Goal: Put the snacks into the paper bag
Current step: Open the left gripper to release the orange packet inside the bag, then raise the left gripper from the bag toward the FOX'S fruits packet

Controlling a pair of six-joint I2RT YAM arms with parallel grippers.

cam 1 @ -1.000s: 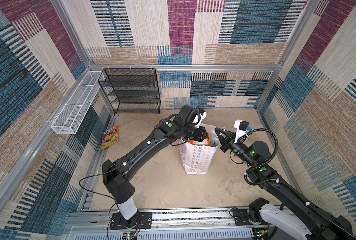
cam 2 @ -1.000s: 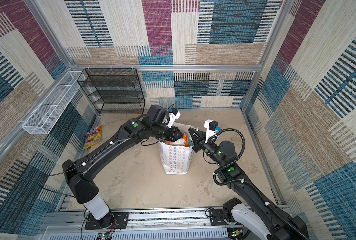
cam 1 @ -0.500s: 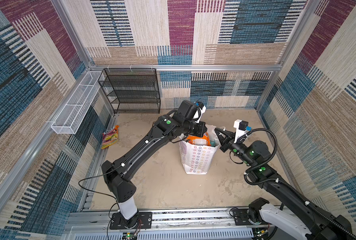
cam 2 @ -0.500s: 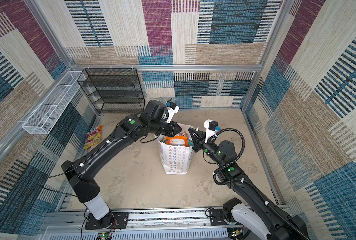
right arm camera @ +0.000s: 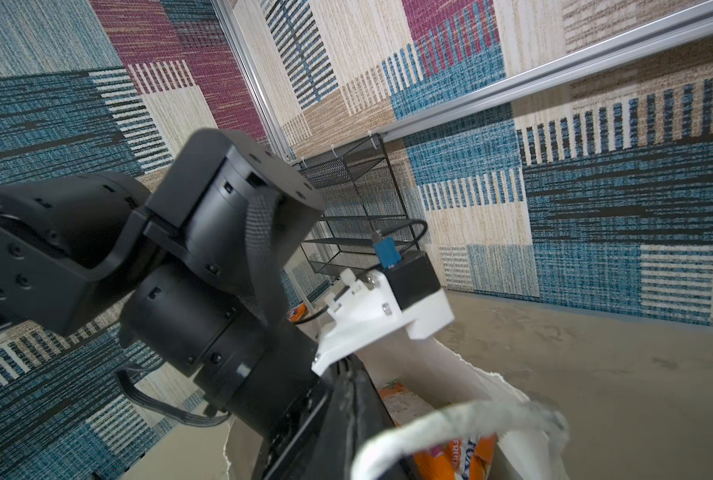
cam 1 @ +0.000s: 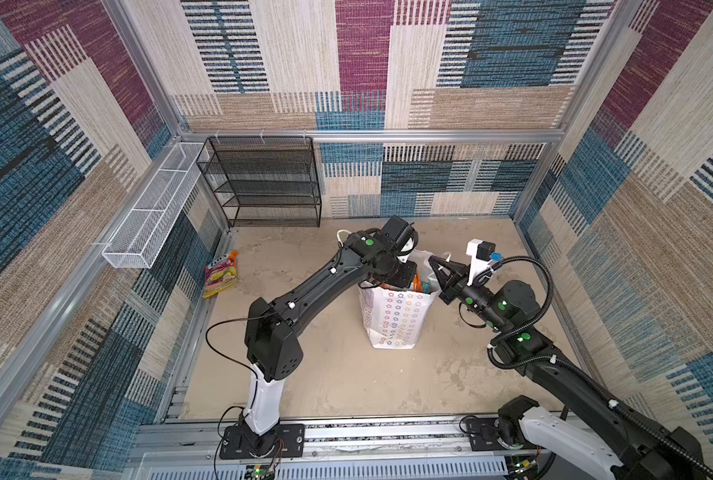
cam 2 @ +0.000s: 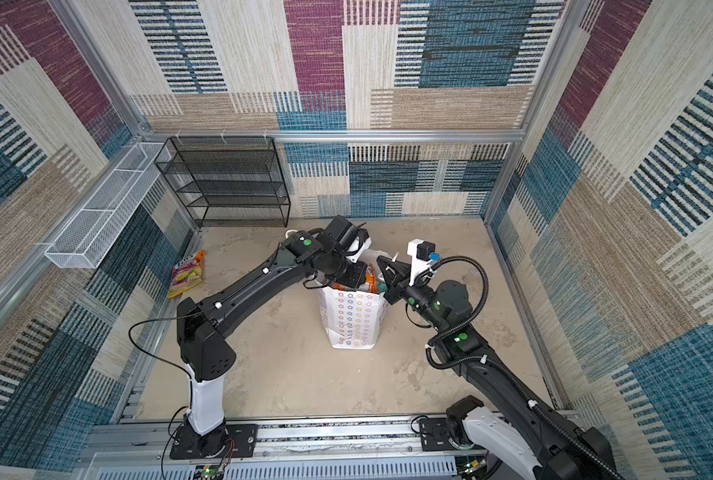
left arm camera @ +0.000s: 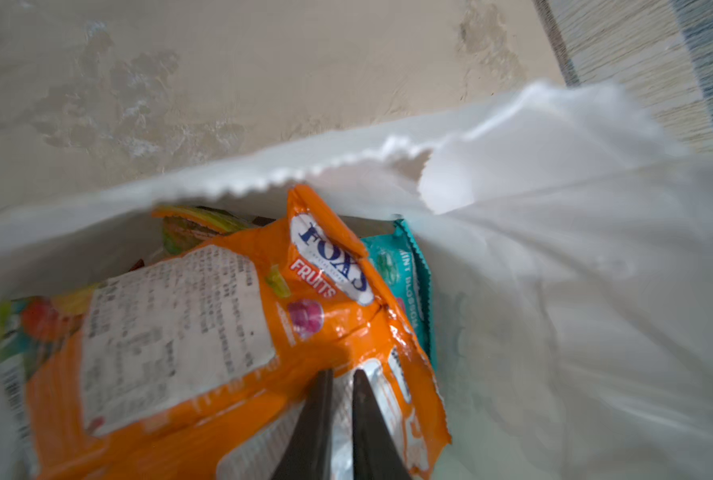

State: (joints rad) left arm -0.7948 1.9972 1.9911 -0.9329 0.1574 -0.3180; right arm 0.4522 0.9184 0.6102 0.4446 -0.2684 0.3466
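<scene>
The white star-printed paper bag (cam 1: 394, 320) (cam 2: 352, 320) stands mid-floor. Its inner wall (left arm camera: 554, 249) shows in the left wrist view. An orange FOX'S snack (left arm camera: 313, 332) (cam 2: 370, 276) lies on top inside it. Beside that snack are a teal snack (left arm camera: 400, 266) and a green-yellow one (left arm camera: 197, 224). My left gripper (left arm camera: 340, 372) (cam 1: 402, 274) is in the bag's mouth, jaws shut to a thin slit, tips against the orange snack. My right gripper (cam 1: 433, 261) (cam 2: 382, 261) is shut at the bag's right rim, and the cord handle (right arm camera: 471, 415) loops up to it. A pink-yellow snack (cam 1: 221, 275) (cam 2: 186, 274) lies by the left wall.
A black mesh rack (cam 1: 271, 183) stands against the back wall. A white wire basket (cam 1: 151, 212) hangs on the left wall. Patterned walls close the cell on three sides, and the metal base rail (cam 1: 346, 432) runs along the front.
My left gripper has moved from above the bag's back rim down into its mouth, onto the orange snack, and its jaws have narrowed. The right arm and the bag have stayed put.
</scene>
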